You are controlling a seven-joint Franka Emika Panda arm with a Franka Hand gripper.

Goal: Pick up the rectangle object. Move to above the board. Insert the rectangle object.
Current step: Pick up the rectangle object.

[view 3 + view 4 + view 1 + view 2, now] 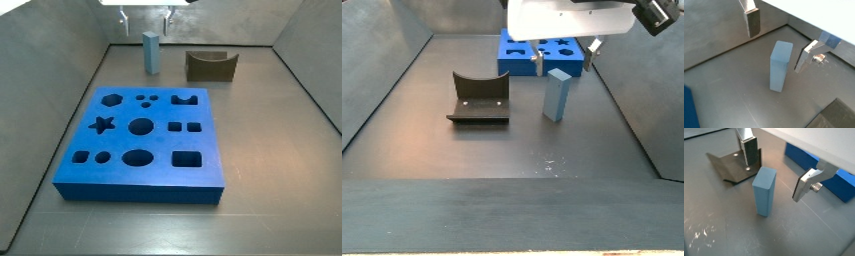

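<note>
Fingers (751, 22): flat silver plates with dark pads, spread wide, nothing between them yet. Gripper (775, 165) poised above the rectangle object (763, 190), a tall slim pale blue-grey plain-sided bar standing upright on the grey floor; one plate to either side of its top, neither touching. Same arrangement in both wrist views.

Bar in a side view (151, 51) at roughly 12 o'clock from the board (140, 140), a large thick bright blue slab with star, circle, square and hexagon holes; bar and board well apart. Dark olive-brown block with a curved notch (207, 66) just beside the bar, at about 3 o'clock of it, not touching.

Other side view: bar (555, 94) between board (529, 57) and camera, dark block (480, 98) at its 9 o'clock.

Likely reason for the wide opening: clearance for a straight descent over the upright bar without tipping it. Upright stance suits a grasp near the top, leaving the lower end free for insertion.

Judged stage: pre-grasp alignment; pickup not yet done. Risk: off-centre closure nudging the slim bar over.
</note>
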